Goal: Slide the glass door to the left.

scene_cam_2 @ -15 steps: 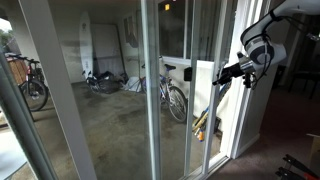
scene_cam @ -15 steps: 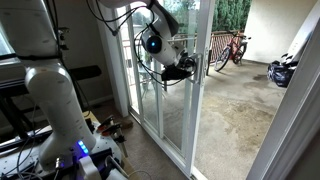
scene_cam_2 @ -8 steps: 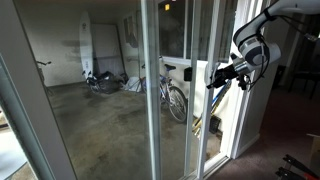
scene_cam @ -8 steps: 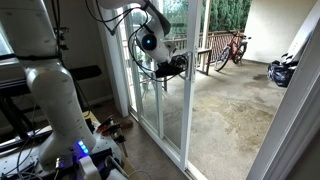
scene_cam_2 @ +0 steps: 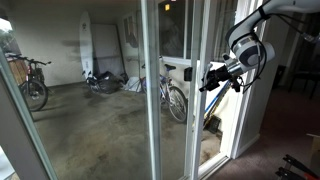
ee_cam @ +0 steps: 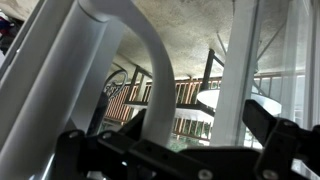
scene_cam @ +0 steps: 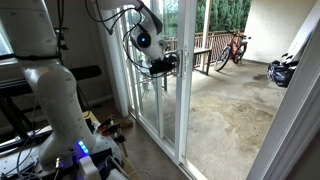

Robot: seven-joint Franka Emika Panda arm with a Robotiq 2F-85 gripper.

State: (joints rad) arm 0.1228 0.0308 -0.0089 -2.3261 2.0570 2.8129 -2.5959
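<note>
Reaching out from the white robot base (scene_cam: 50, 95) at the near left to the glass door (scene_cam: 188, 115), with the gripper (scene_cam: 172, 62) held up against the door's handled vertical edge. Standing upright there in a white frame, with glass to the left of that edge and the bare concrete patio floor (scene_cam: 235, 120) in plain view on its right. Showing from inside the room in an exterior view too, the glass door (scene_cam_2: 198, 135) as a tall white upright and the gripper (scene_cam_2: 213, 78) just beside it, coming in from the right.

Straddling the grey loop handle (ee_cam: 150, 40) in the wrist view, with the dark fingers (ee_cam: 285, 140) spread wide, one on each side of the curved bar, neither visibly pressing on it: apart around the handle, not clamped. Too small in both exterior views to judge the gap.

Looking past the handle to a wooden railing (ee_cam: 190, 100) beyond the glass. Parked far off on the patio at the right, bicycles (scene_cam: 235, 45).
</note>
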